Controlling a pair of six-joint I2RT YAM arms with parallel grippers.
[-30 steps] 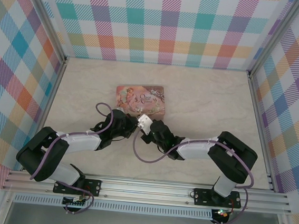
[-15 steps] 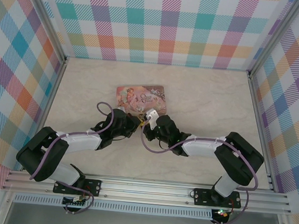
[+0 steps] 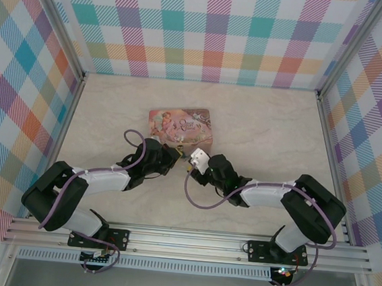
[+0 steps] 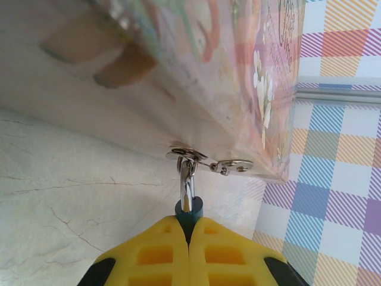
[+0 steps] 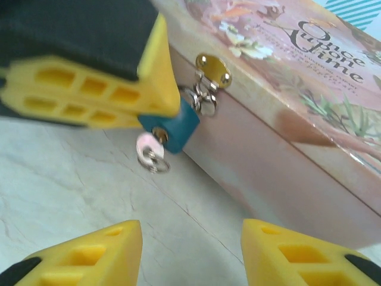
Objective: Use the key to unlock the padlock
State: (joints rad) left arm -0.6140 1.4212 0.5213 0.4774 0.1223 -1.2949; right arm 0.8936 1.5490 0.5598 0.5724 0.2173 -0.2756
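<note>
The padlock point(image 5: 175, 128) is tiny, with a teal body, and its metal shackle point(image 4: 187, 185) hangs through the hasp point(image 5: 213, 68) on the front of a pink illustrated tin point(image 3: 179, 125). My left gripper point(image 4: 189, 223) is shut on the padlock's body point(image 4: 189, 210). The key point(image 5: 147, 149) sticks in the keyhole on the padlock's underside, with a small ring dangling from its head. My right gripper point(image 5: 190, 238) is open just short of the key and touches nothing. In the top view both grippers point(image 3: 173, 156) point(image 3: 196, 160) meet at the tin's front edge.
The tin point(image 5: 286, 89) lies flat on the marbled tabletop point(image 3: 266, 137), lid closed. Checked walls point(image 3: 208, 30) enclose the table on three sides. Purple cables loop beside both arms. Open tabletop lies to the left and right of the tin.
My right gripper has opened, let go of the key and drawn back a little to the right. The key stays in the padlock. My left gripper has held still on the padlock.
</note>
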